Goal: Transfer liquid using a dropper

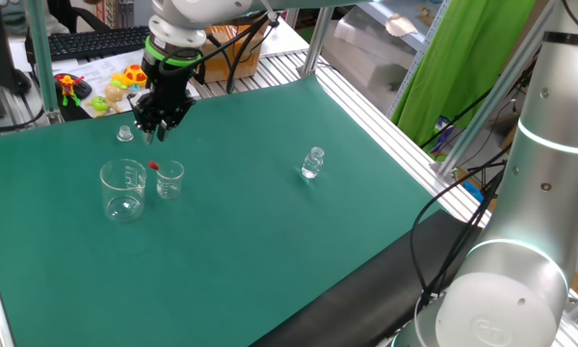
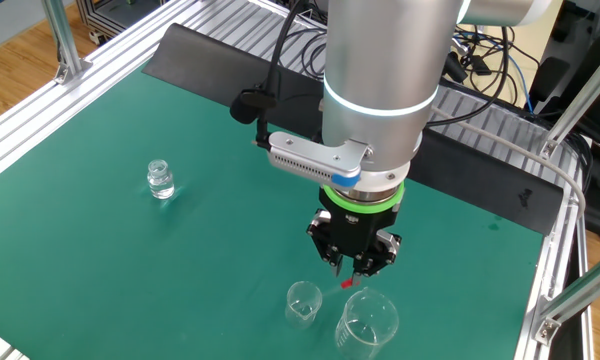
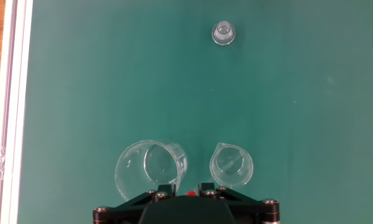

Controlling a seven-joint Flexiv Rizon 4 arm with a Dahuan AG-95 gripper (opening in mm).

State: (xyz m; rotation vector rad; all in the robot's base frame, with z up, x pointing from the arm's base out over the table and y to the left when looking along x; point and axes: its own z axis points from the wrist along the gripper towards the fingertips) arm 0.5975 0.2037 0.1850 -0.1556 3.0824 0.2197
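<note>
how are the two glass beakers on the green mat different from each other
The large beaker is wider and taller than the small beaker. The large beaker shows printed marks on its wall; none are clear on the small beaker. The dropper, red bulb up, shows at the small beaker, not the large one. Both are clear glass and stand upright, side by side.

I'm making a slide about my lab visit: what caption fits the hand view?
Looking down past the fingers at two clear beakers, large and small, with a small clear stopper farther off.
</note>
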